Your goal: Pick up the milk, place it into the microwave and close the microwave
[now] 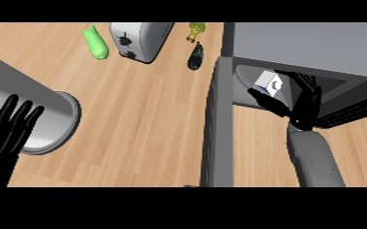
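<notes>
While my right hand [302,102] holds its black fingers and thumb open beside the small white-and-blue milk carton [269,82], I see the carton resting inside the grey box-shaped microwave [301,43]. Its grey door [217,126] stands swung open toward me. My left hand [18,121] rests open at the left edge, beside a grey metal cylinder [50,111]. Farther back stands a silver toaster [140,39].
</notes>
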